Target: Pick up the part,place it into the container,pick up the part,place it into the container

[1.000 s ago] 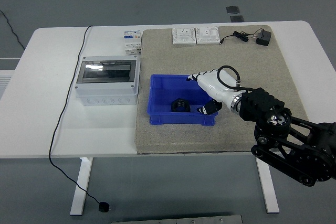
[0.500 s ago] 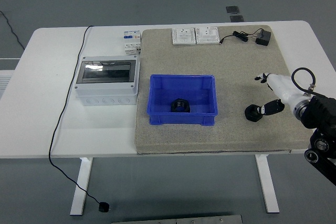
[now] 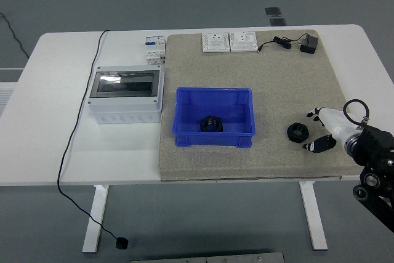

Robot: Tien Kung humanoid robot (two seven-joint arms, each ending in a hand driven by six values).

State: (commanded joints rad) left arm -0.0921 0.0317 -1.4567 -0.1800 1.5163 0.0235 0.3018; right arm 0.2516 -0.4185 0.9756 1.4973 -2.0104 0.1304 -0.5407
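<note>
A blue container stands on the grey mat with one black nut-shaped part inside it. A second black nut-shaped part lies on the mat to the container's right. My right hand, white with black fingertips, comes in from the lower right. It is just right of that part, fingers spread on either side and holding nothing. My left arm is out of view.
A grey enclosure box with a clear lid stands left of the container. Two white switch plates and a black adapter with its cable lie at the mat's far edge. Small breaker modules sit behind the box.
My right hand left the container, swung right across the mat, and has now dropped lower beside the second part. The part in the container has not moved.
</note>
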